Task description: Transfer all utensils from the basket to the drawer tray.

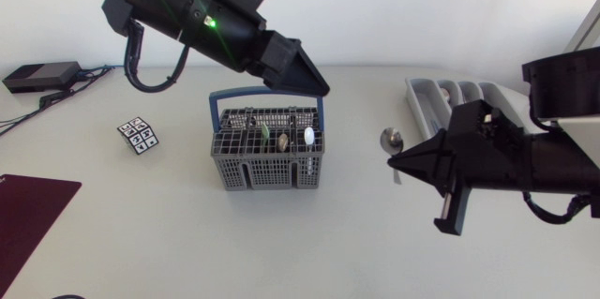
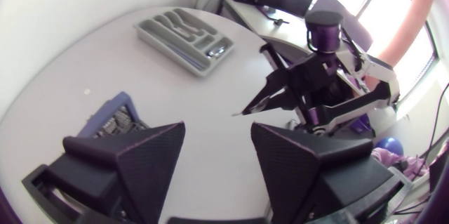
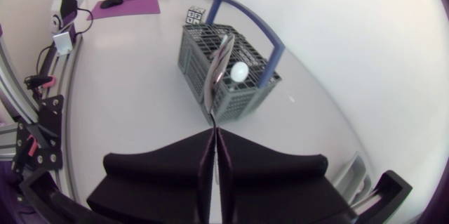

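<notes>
The grey plastic cutlery basket with a blue hoop handle stands mid-table and serves as the reference here. Judging by what shows, the task is well under way. The right gripper is clenched on a thin silver metal spoon, both fingers pressed against its handle, and it holds the spoon in the air well to the right of the basket, between it and the grey moulded drawer tray. The tray lies further right of the basket and a little behind it. In the left wrist view its compartments show some utensils, though the right arm hides part of the tray from above.

Several pieces are left standing in the basket, among them a white-tipped utensil and a brownish one; an exact count is hard to make through the grid.

The left gripper hangs just above the basket's rear right corner, fingers released and wide apart, holding nothing
</notes>
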